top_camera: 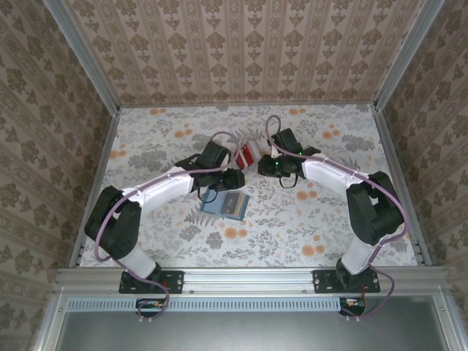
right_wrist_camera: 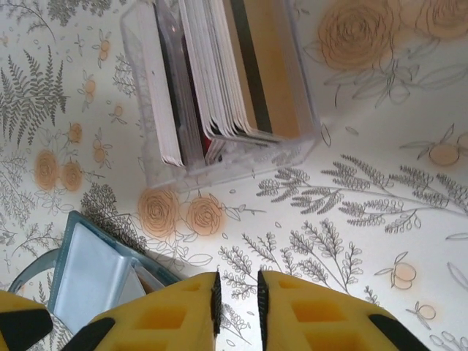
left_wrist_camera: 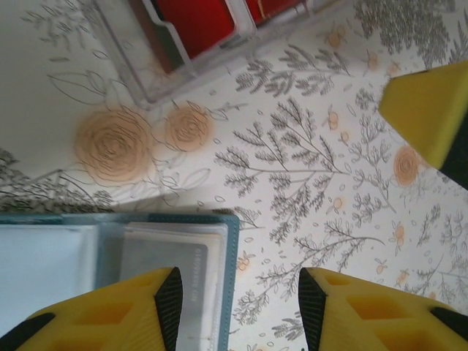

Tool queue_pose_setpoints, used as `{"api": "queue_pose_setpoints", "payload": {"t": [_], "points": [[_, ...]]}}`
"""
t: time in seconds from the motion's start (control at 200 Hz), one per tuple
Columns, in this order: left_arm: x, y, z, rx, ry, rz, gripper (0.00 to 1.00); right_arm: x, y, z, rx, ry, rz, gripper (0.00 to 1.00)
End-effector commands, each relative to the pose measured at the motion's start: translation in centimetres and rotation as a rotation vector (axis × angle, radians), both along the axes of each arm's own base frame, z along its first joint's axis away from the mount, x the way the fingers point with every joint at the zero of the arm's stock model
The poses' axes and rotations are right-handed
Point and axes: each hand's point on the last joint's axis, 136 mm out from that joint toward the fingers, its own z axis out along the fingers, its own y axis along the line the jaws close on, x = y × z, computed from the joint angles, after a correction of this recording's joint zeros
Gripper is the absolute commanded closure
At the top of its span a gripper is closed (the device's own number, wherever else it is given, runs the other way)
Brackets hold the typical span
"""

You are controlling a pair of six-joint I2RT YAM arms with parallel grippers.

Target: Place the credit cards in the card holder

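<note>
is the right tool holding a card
No, the right tool is empty; the credit cards stand in the clear box.

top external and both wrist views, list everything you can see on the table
thin plastic cards: a stack, count unclear, mixed colours, standing in the box
clear plastic box: one, transparent, mid-table between the grippers
flat bifold wallet: one, teal, lying open, nearer the bases than the box
floral tablecloth: one, white with grey and orange print
left gripper: one, yellow fingers, open, empty, at the wallet's edge
right gripper: one, yellow fingers, narrow gap, empty, near the box
</note>
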Motion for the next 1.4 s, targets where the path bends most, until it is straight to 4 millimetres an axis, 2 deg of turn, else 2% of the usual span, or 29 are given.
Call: {"api": "queue_pose_setpoints", "payload": {"t": [0.0,0.15,0.25,0.59,0.66,0.88,1.065,1.24,1.395], "points": [[1.7,0.9,1.7,-0.027,-0.057,0.033,0.51,1.5,-1.1,0.8,-0.075,-0.019,-0.003,0.74],[3.9,1.5,1.5,-0.081,-0.055,0.092,0.51,3.9,-1.5,1.7,-0.098,-0.04,-0.023,0.65],[5.3,1.5,1.3,-0.099,-0.06,0.11,0.51,5.3,-1.8,1.5,-0.111,-0.035,-0.035,0.61],[9.2,-0.5,-1.7,-0.105,-0.019,0.099,0.51,8.2,1.1,0.4,-0.077,0.007,0.043,0.58],[9.6,-1.1,-2.4,-0.114,-0.002,0.09,0.51,7.8,1.5,-0.5,-0.086,0.053,0.067,0.58],[9.9,-1.8,-3.9,-0.119,0.026,0.084,0.51,7.6,2.9,-1.0,-0.093,0.069,0.114,0.57],[9.8,-1.9,-4.5,-0.119,0.037,0.081,0.51,7.6,3.0,-0.3,-0.096,0.053,0.118,0.61],[9.8,-1.9,-4.6,-0.119,0.04,0.082,0.52,7.5,2.8,0.9,-0.096,0.031,0.119,0.6],[9.9,-2.1,-4.7,-0.122,0.043,0.08,0.51,7.4,3.0,1.1,-0.082,0.032,0.123,0.61]]}}
